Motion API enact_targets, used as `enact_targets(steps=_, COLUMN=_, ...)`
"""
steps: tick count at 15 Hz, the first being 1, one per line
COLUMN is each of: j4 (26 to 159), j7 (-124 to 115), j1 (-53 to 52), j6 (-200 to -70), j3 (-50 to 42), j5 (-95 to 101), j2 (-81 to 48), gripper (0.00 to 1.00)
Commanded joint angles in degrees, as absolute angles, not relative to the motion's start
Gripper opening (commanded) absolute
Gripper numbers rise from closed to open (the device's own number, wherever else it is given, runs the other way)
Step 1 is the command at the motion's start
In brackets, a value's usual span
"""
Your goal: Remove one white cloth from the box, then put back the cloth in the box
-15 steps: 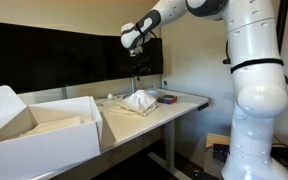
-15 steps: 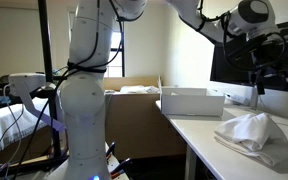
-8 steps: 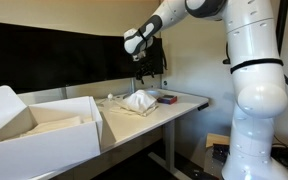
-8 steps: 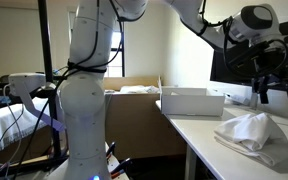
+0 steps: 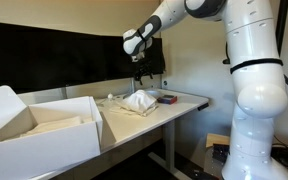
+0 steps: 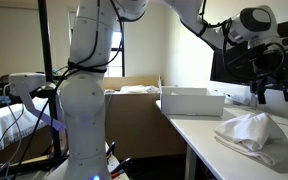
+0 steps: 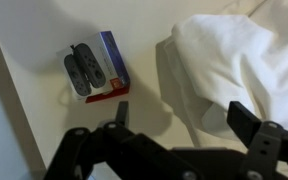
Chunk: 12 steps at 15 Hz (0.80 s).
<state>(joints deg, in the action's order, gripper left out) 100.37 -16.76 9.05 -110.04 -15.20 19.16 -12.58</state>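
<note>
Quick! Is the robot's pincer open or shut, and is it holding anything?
Pincer: open, holding nothing; the white cloth lies on the table.

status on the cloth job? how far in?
Not done yet: one white cloth lies crumpled on the table, outside the box. In hand: nothing; the end effector hangs open and empty above the cloth's edge. Left: grasp the cloth and put it back in the box.
</note>
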Motion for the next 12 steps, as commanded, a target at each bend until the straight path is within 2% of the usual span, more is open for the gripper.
enact_targets(steps=1, j4=101.42, j7=-12.83, j1=10.47, j6=-109.7, j3=-13.74, j5=14.1, j2=-13.13, gripper=1.0)
enact_targets(steps=8, j4=105.28, j7=-9.49, j1=11.52, j6=-109.06, j3=-13.79, j5=7.76, j2=-14.56, gripper=1.0)
enact_targets(steps=12, j4=107.08, j7=-7.56, j1=12.32, j6=-113.82, j3=-13.41, j5=5.12, j2=-15.96, gripper=1.0)
